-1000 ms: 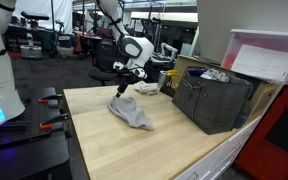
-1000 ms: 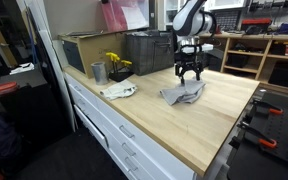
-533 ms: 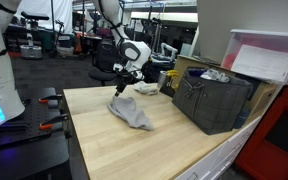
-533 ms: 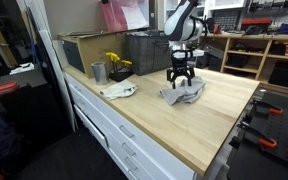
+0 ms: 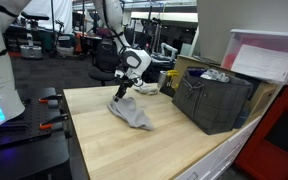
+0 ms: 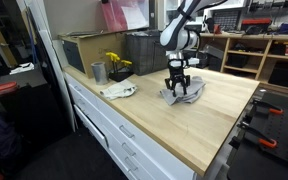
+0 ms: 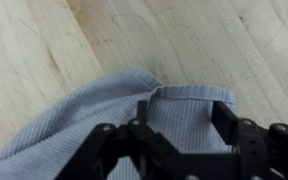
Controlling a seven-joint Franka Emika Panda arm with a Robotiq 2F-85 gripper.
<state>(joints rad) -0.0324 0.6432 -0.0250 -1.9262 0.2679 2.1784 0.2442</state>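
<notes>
A crumpled grey-blue cloth (image 5: pixel 134 114) (image 6: pixel 184 94) lies on the light wooden worktop (image 5: pixel 164 150). My gripper (image 5: pixel 119 95) (image 6: pixel 176 88) slants down onto the cloth's end nearest the arm. In the wrist view the cloth (image 7: pixel 94 125) fills the lower left, with its hemmed corner lying between the two black fingers (image 7: pixel 222 118). The gripper (image 7: pixel 181 115) stands open there, its jaws well apart on either side of the fabric and pressing down at it. I see no fold pinched between them.
A dark bin (image 5: pixel 214 100) (image 6: pixel 149 52) stands on the worktop near the cloth. Along the wall side are a metal cup (image 6: pixel 98 72), yellow-handled tools (image 6: pixel 115 63), a white rag (image 6: pixel 119 91) and a cardboard box (image 6: pixel 84 50). A pink-lidded box (image 5: pixel 269 60) sits behind the bin.
The arm has come down and shifted sideways onto the cloth's end. The jaws stand a little narrower than before. The cloth has hardly moved.
</notes>
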